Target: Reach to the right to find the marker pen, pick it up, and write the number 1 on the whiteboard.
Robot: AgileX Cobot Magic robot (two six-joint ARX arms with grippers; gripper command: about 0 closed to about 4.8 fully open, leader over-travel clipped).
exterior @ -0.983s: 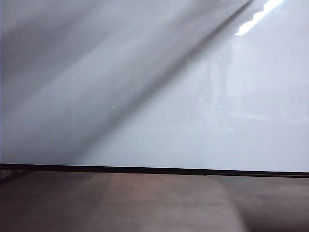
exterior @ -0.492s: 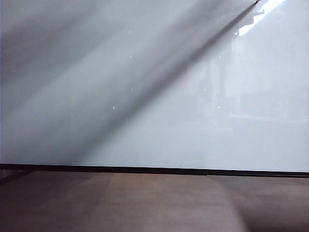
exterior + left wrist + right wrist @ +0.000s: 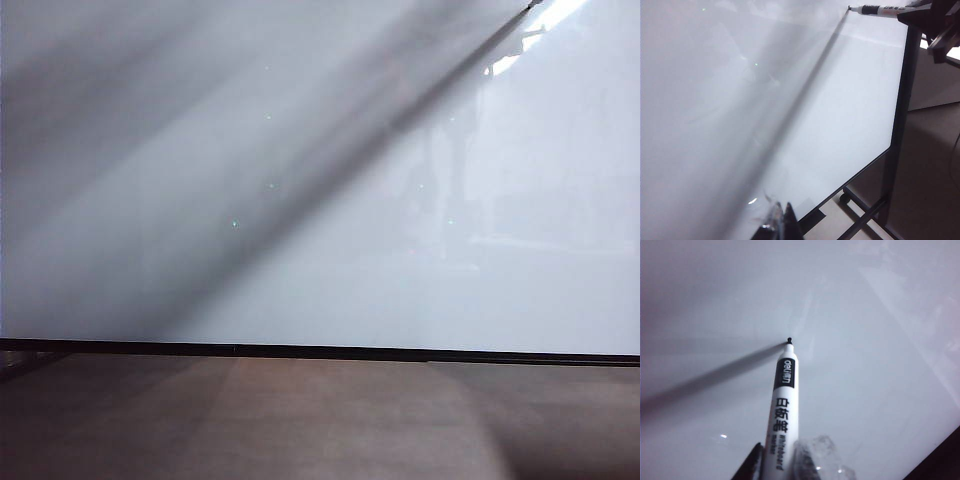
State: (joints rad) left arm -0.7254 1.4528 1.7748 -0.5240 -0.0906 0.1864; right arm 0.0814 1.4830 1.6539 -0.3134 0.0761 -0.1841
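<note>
The whiteboard [image 3: 300,200] fills most of the exterior view, its black bottom edge running across. My right gripper [image 3: 777,462] is shut on the marker pen [image 3: 782,410], a white barrel with black print. Its black tip [image 3: 789,340] sits at the board's surface, where its long shadow meets it. The left wrist view shows the marker pen [image 3: 880,9] and the right gripper [image 3: 920,17] near the whiteboard's [image 3: 740,100] upper corner. My left gripper [image 3: 782,220] is shut and empty. No number 1 shows in any view.
A brown wood-look surface [image 3: 300,420] lies below the board. The board's black stand post [image 3: 900,125] and a caster [image 3: 843,198] stand at its side edge. A bright slanted reflection [image 3: 560,12] glares at the top right.
The marker's dark shadow has shifted slightly toward the bright reflection, and the pen tip now just shows at the top edge of the exterior view.
</note>
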